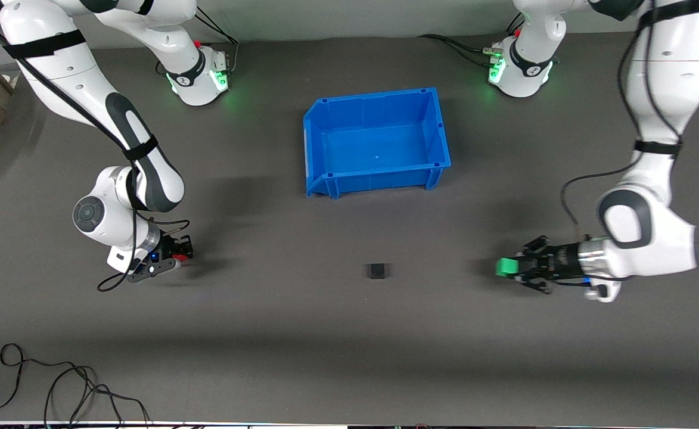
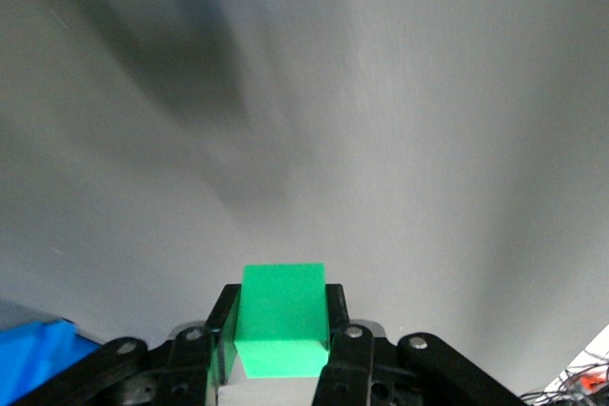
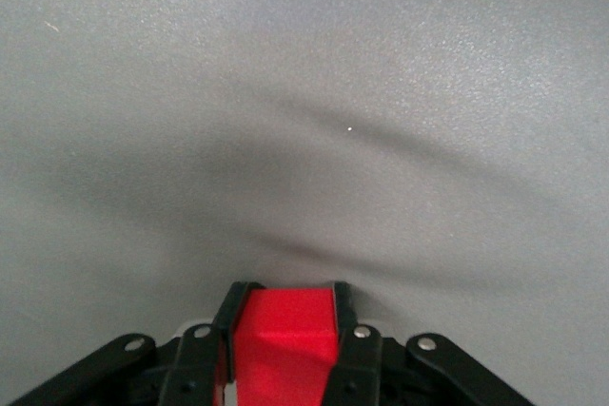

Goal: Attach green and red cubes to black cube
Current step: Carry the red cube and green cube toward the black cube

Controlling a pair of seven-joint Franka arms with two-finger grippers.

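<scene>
Grey table (image 1: 349, 333); red cube (image 3: 284, 341) half-hidden in right end effector (image 3: 284, 330).

The black cube (image 1: 377, 271) sits alone in the middle of the desk (image 1: 277, 333), with bare desk all around it. The left gripper (image 1: 511, 267) holds the green cube (image 1: 506, 266) over the desk toward the left arm's end. The right gripper (image 1: 181, 255) holds the red cube (image 1: 180, 260) toward the right arm's end. Nothing stands between either one and the black cube. The blue bin (image 1: 320, 149) stands farther from the front camera, well apart. A loose cable (image 1: 57, 381) lies at the near corner at the right arm's end.
</scene>
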